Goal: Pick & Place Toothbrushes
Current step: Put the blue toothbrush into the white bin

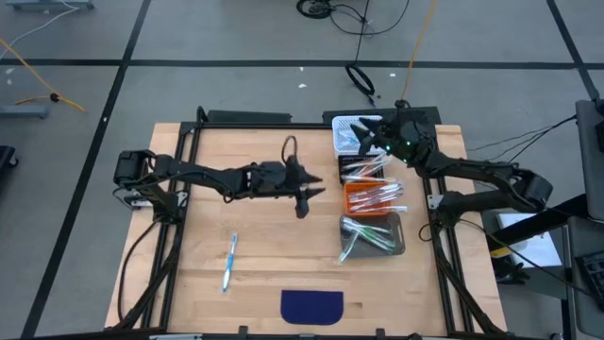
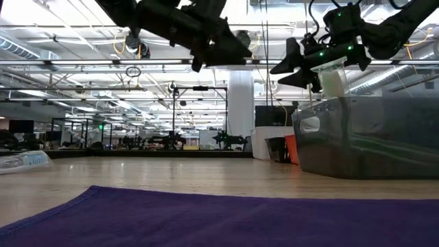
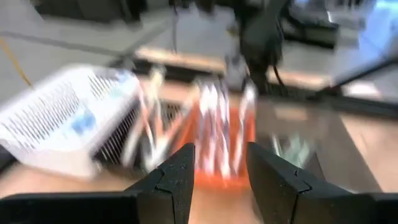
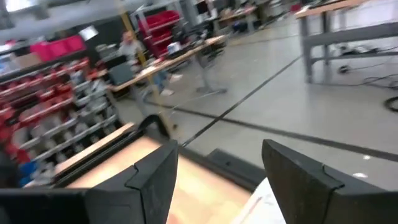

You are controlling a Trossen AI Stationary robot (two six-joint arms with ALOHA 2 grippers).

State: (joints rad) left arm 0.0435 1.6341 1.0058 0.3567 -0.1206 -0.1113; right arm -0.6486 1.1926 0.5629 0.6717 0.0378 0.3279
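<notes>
Toothbrushes (image 1: 375,196) fill the orange bin (image 1: 373,198) in your high view, wrapped and lying side by side; more lie in the grey bin (image 1: 373,234) just nearer you than the orange one, and in the black bin just beyond it. One blue toothbrush (image 1: 229,262) lies alone on the tabletop (image 1: 255,208), well apart from the orange bin, on the left arm's side. The left claw (image 1: 304,192) hangs over bare wood near the orange bin, released and empty. The right claw (image 1: 363,132) hovers over the white basket, also released. A dark blue mat (image 1: 312,305) sits at the tabletop's near edge.

In your low view, both claws hang high above the tabletop, with the mat (image 2: 206,219) in front.

Your left wrist view is blurred; its fingers (image 3: 177,180) stand apart, facing the orange bin (image 3: 217,143).

Your right wrist view shows its fingers (image 4: 298,174) spread, nothing between them.
</notes>
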